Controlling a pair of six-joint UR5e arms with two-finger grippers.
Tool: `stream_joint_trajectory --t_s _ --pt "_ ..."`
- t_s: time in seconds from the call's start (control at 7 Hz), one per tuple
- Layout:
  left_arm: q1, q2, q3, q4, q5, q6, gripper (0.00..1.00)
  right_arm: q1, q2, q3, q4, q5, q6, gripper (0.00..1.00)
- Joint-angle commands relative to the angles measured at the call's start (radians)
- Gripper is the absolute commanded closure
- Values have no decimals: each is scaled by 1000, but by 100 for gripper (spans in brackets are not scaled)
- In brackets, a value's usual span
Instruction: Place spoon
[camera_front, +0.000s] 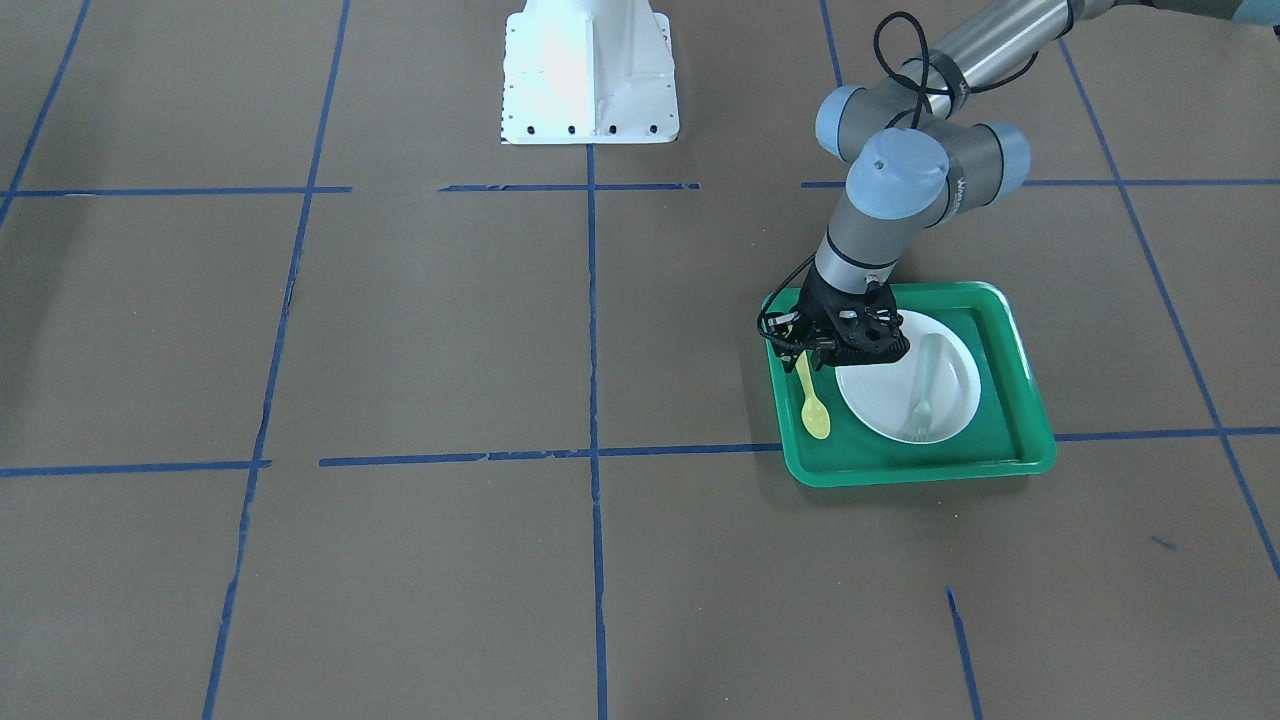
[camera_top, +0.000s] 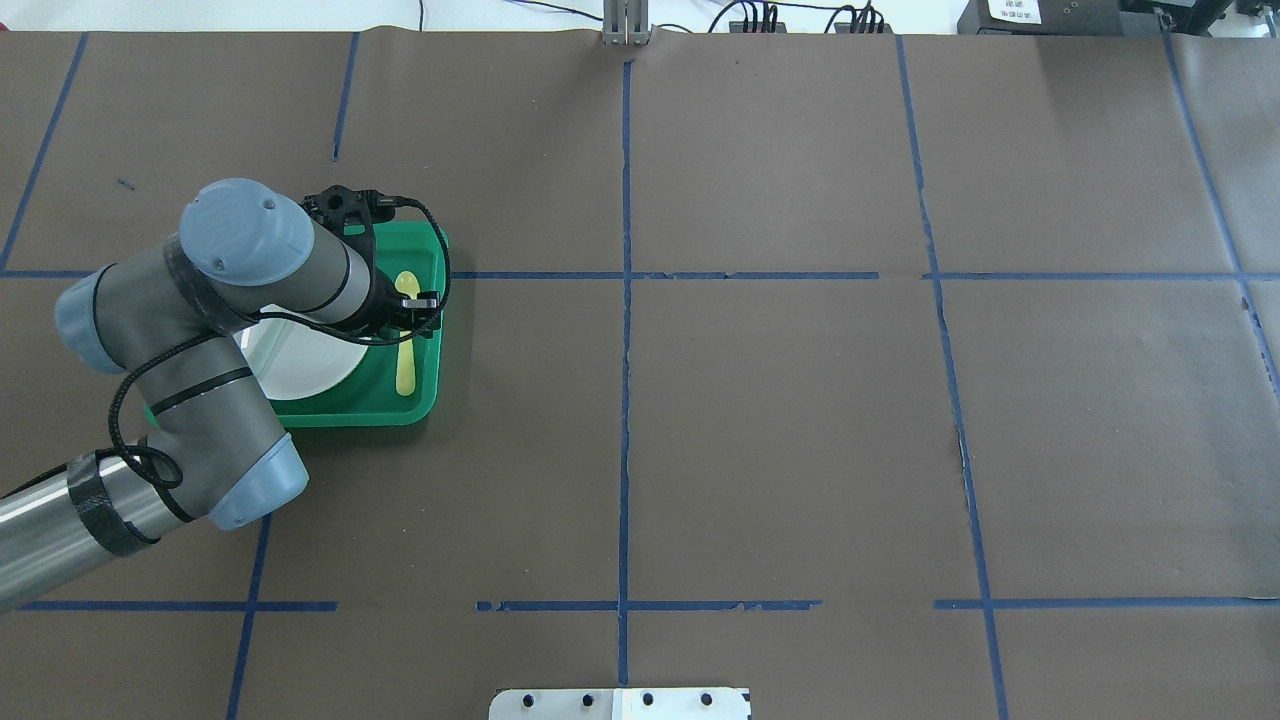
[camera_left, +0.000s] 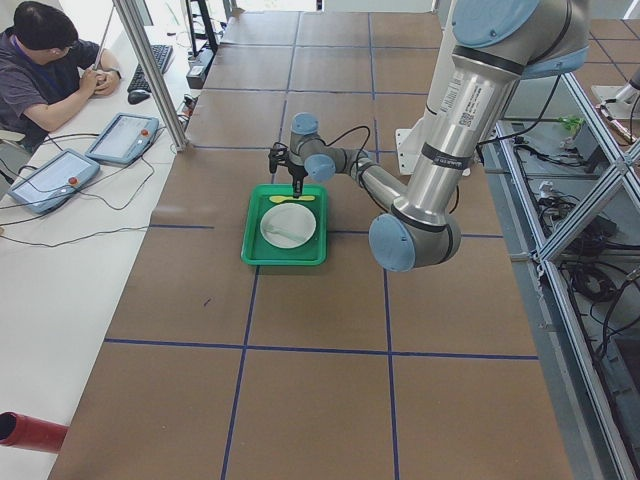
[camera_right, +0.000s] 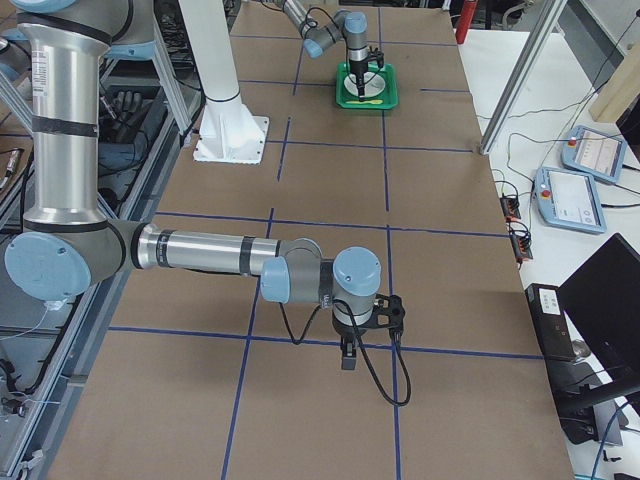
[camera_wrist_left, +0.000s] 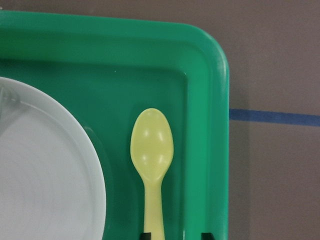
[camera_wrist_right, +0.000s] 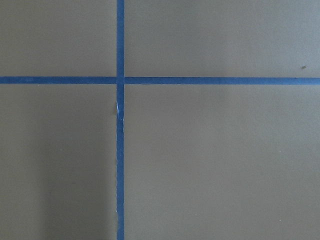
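The yellow spoon (camera_front: 815, 405) lies flat on the floor of the green tray (camera_front: 1030, 425), beside the white plate (camera_front: 880, 400). In the left wrist view the spoon (camera_wrist_left: 151, 150) lies bowl up between the plate (camera_wrist_left: 45, 170) and the tray wall (camera_wrist_left: 210, 75). My left gripper (camera_front: 808, 358) hangs low over the handle end, its fingertips (camera_wrist_left: 146, 235) apart on either side of the handle; it is open. The overhead view shows the spoon (camera_top: 406, 350) under the wrist. My right gripper (camera_right: 347, 358) hovers over bare table far away; I cannot tell whether it is open or shut.
A pale grey-green fork (camera_front: 928, 385) lies on the plate. The white robot base (camera_front: 590, 75) stands at mid table. Blue tape lines cross the brown table. An operator (camera_left: 45, 70) sits at a side desk beyond the table's far edge.
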Motion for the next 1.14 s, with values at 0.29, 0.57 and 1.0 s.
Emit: stream_joint_trajectory --t_s 0.29,0.57,1.0 --pt "-131 62 -50 56 -73 138 0 0 -1 0 1 1 0 0" --pt "-252 127 -139 182 -154 351 0 0 -1 0 -1 1 0 0" --pt "-540 270 -165 317 -228 849 0 0 0 0 1 1 0 0"
